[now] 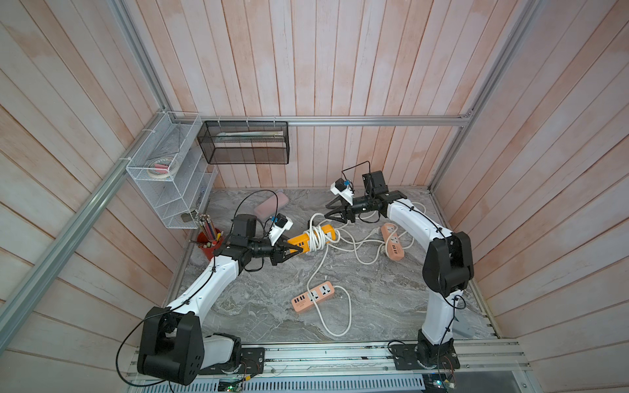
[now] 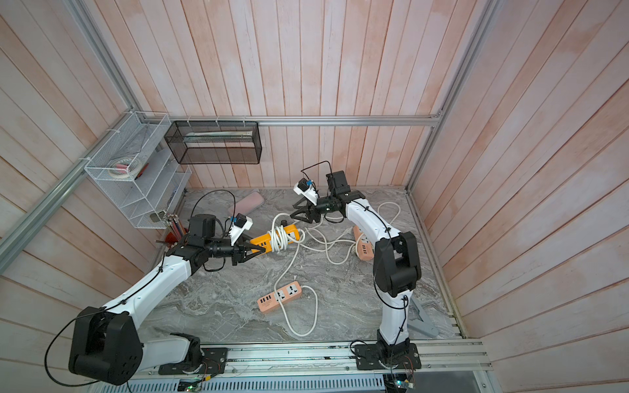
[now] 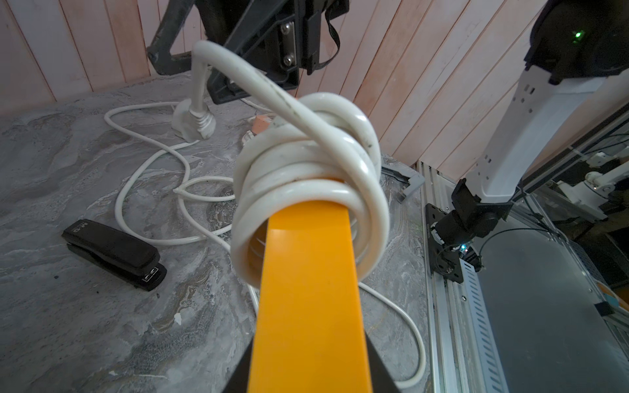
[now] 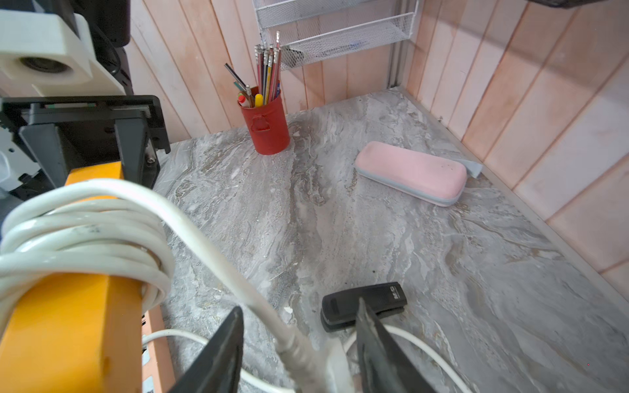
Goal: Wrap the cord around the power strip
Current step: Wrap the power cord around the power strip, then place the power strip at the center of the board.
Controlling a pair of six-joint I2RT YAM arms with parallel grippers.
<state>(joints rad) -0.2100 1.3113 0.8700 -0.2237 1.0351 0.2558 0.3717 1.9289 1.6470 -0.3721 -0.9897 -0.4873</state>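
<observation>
Left gripper [image 1: 295,246] is clamped on one end of the yellow power strip [image 1: 326,229], lifted off the table [image 1: 255,306]. Right gripper [image 1: 328,211] has its jaws apart around the plug [image 3: 194,117]. Several turns of cord [image 1: 316,238] are on, and only a short tail seems left.

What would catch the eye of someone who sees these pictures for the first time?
The yellow strip, near the middle of the table, with white cord coiled thickly around it; the left claw grips its end. The right claw stands open about the cord's plug end, by the strip's other end. Two peach strips lie on the table with cords loose.
</observation>
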